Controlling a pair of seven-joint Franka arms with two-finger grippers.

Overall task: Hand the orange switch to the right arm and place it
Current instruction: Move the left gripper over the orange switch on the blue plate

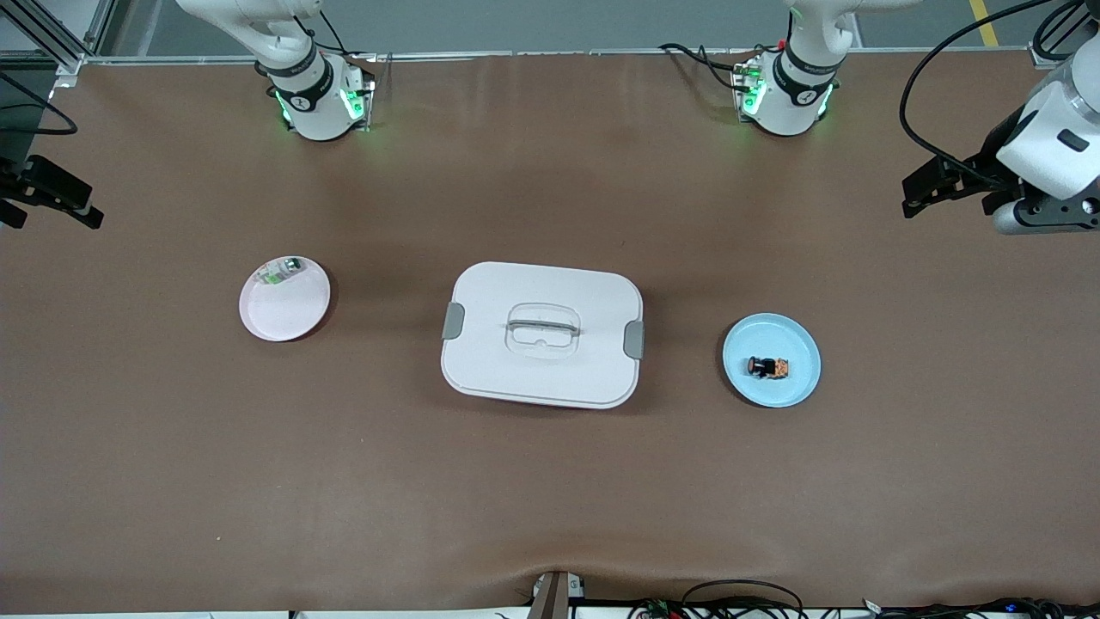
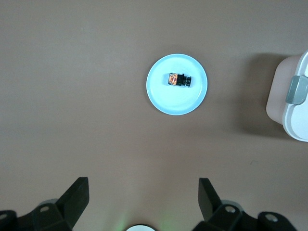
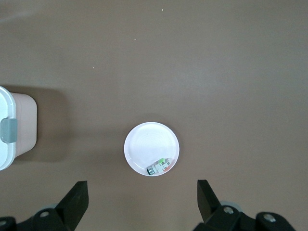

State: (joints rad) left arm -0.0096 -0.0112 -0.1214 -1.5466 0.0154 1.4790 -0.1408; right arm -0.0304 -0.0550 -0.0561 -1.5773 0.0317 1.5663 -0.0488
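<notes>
The orange switch (image 1: 769,368), a black stub with an orange body, lies on its side on a light blue plate (image 1: 795,340) toward the left arm's end of the table. It also shows in the left wrist view (image 2: 179,80) on that plate (image 2: 163,101). My left gripper (image 1: 937,185) hangs high over the table's left-arm end, open and empty, its midpoint (image 2: 143,197) well apart from the plate. My right gripper (image 1: 51,202) hangs high over the right arm's end, open and empty (image 3: 143,199).
A white lidded box (image 1: 541,335) with grey clips stands mid-table between the plates; it also shows in both wrist views (image 2: 293,96) (image 3: 14,125). A pale pink plate (image 1: 292,314) (image 3: 144,142) toward the right arm's end holds a small green-and-white part (image 1: 282,271) (image 3: 160,167).
</notes>
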